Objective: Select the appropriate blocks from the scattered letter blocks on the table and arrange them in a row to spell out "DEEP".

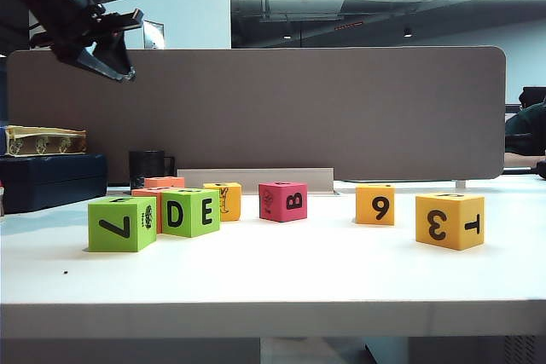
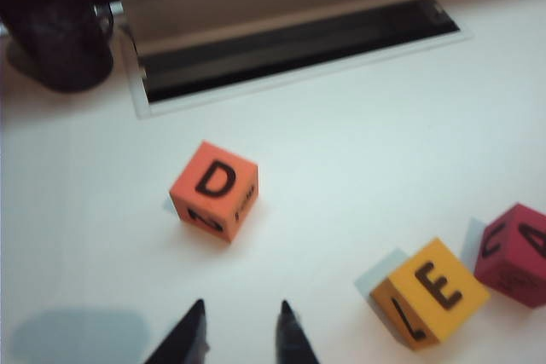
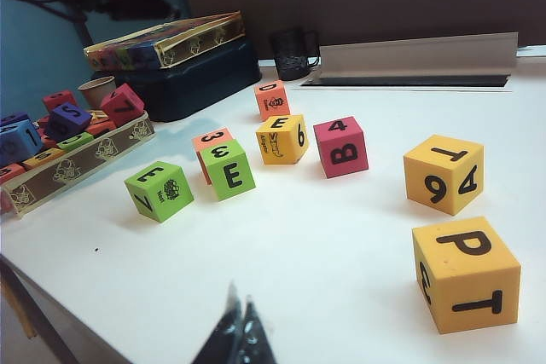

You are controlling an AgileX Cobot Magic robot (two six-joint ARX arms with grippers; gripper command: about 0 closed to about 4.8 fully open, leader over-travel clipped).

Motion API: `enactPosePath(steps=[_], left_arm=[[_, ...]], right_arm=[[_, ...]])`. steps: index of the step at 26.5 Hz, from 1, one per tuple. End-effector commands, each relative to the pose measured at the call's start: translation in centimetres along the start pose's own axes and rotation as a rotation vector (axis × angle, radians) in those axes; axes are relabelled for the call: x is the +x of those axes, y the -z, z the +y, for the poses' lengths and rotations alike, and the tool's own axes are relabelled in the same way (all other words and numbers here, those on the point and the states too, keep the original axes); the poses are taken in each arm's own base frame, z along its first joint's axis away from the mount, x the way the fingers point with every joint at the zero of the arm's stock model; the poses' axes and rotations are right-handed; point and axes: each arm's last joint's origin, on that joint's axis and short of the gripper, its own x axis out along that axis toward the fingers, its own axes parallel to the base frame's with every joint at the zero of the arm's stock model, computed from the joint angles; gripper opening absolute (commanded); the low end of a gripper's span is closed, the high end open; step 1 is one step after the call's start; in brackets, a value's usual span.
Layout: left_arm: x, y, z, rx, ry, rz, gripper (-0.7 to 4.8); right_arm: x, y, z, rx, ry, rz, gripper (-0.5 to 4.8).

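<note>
Left gripper above orange D block (fingers parted) — right gripper clenched, empty.

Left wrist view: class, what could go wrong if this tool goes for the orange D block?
The left tool, above the table short of the orange D block, has a gap that looks narrower than the block, which sits skewed, so it may shove it. The right tool hangs shut, away from it.
</note>
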Motion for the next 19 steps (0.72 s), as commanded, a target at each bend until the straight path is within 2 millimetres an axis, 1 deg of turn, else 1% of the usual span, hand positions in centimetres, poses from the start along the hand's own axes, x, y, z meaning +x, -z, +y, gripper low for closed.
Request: enactPosePath(steps=[1, 3, 5, 6, 10, 11, 13, 15, 16, 19], left_arm=[[0.7, -1.3, 0.3, 0.013, 0.0, -0.028, 1.49], [1.5, -2.1, 0.4, 0.018, 0.005, -0.038, 2.38], [2.2, -2.5, 0.6, 0.02, 0.003, -0.042, 2.98], [2.7, -2.8, 0.8, 0.02, 0.004, -0.043, 3.16], [4.9, -3.2, 1.1, 0.022, 0.009, -0.037, 3.19], [6.1, -3.1, 1.4, 0.028, 0.011, -0.031, 3.4], [8.5, -2.3, 1.9, 0.071, 0.013, -0.009, 4.36], [9.6, -1.7, 2.1, 0.097, 0.016, 0.008, 4.65], [10.9, -1.1, 2.3, 0.128, 0.02, 0.025, 4.79], [12.6, -0.2, 2.6, 0.176, 0.028, 0.043, 4.79]], right_arm=[[-0.1, -0.4, 0.2, -0.018, -0.012, -0.023, -0.05], [-0.1, -0.4, 0.2, -0.017, -0.012, -0.022, -0.05], [-0.1, -0.4, 0.2, -0.017, -0.012, -0.022, -0.05], [-0.1, -0.4, 0.2, -0.018, -0.012, -0.023, -0.05], [-0.1, -0.4, 0.2, -0.017, -0.01, -0.022, -0.05], [-0.1, -0.4, 0.2, -0.017, -0.011, -0.022, -0.05], [-0.1, -0.3, 0.2, -0.017, -0.011, -0.022, -0.05], [-0.1, -0.3, 0.2, -0.016, -0.01, -0.02, -0.05], [-0.1, -0.3, 0.2, -0.013, -0.009, -0.017, -0.05], [-0.1, -0.2, 0.1, -0.004, -0.007, -0.005, -0.05]])
